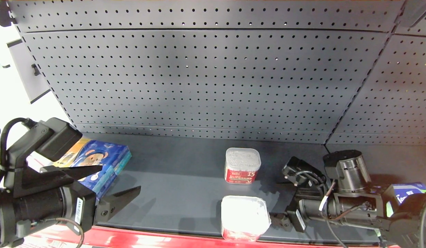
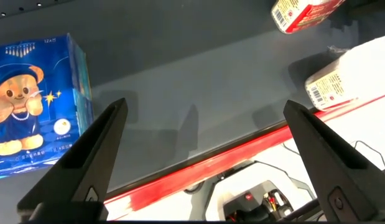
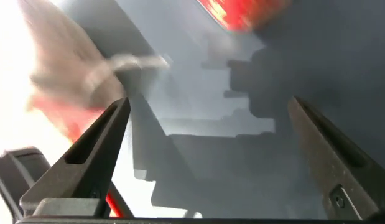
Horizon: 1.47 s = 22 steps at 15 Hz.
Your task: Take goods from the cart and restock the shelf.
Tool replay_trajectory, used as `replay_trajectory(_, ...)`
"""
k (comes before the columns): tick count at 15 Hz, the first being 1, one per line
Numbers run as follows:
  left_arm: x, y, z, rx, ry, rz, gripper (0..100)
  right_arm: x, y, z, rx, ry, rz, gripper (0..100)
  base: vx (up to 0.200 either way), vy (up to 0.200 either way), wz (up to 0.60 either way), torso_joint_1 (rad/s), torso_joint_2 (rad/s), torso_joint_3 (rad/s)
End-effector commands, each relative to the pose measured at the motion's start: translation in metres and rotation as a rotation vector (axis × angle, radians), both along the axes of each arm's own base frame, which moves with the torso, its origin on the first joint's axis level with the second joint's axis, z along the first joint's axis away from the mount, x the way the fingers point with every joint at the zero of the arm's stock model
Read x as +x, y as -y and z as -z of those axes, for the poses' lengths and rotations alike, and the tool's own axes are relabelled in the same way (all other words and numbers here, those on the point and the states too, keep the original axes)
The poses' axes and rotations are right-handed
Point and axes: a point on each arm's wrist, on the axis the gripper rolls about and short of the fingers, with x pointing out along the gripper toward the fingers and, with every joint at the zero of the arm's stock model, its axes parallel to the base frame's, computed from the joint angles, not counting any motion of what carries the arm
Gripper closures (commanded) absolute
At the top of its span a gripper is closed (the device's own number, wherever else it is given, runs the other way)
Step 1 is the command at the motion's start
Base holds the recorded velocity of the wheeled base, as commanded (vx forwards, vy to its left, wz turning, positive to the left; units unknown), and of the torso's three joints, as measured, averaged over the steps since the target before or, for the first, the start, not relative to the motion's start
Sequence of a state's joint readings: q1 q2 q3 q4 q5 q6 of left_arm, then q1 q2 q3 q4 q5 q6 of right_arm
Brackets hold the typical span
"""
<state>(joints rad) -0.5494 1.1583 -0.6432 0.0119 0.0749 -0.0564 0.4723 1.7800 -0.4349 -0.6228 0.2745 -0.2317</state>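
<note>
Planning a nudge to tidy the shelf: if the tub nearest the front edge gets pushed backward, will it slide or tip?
It will likely slide rather than roll: the front tub looks boxy and flat-based on the smooth shelf. It seems to be rigid plastic, like the rear tub, so it probably won't buckle. Pushed high, it might tip.

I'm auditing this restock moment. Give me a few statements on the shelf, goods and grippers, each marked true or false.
1. The blue box lies at the left end of the shelf. True.
2. The left gripper is shut on the blue box. False: it is open and empty, in front of the box.
3. The front container sits at the shelf's red front edge. True.
4. The rear container leans on the back wall. False: it stands upright mid-shelf, apart from the pegboard.
5. The right gripper is open. True.
</note>
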Motion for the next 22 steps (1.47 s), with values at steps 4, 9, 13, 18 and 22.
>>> replay_trajectory(4,0.009,0.014,0.012,0.038,-0.059,0.050,0,-0.028,0.043,-0.034,0.001,0.146,0.194,0,0.000,0.000,0.00,0.000,0.00,0.000)
replay_trajectory(9,0.015,0.047,0.038,0.121,-0.174,0.173,0,-0.064,0.075,-0.084,0.032,0.429,0.457,0,0.000,0.000,0.00,0.000,0.00,0.000)
replay_trajectory(13,0.021,0.063,0.047,0.150,-0.208,0.210,0,-0.124,0.115,-0.096,0.043,0.639,0.774,0,0.000,0.000,0.00,0.000,0.00,0.000)
replay_trajectory(18,0.033,0.088,0.055,0.183,-0.231,0.246,0,-0.151,0.137,-0.112,0.001,0.807,1.059,0,0.000,0.000,0.00,0.000,0.00,0.000)
replay_trajectory(22,0.046,0.111,0.060,0.198,-0.239,0.268,0,-0.159,0.140,-0.113,-0.012,0.845,1.114,0,0.000,0.000,0.00,0.000,0.00,0.000)
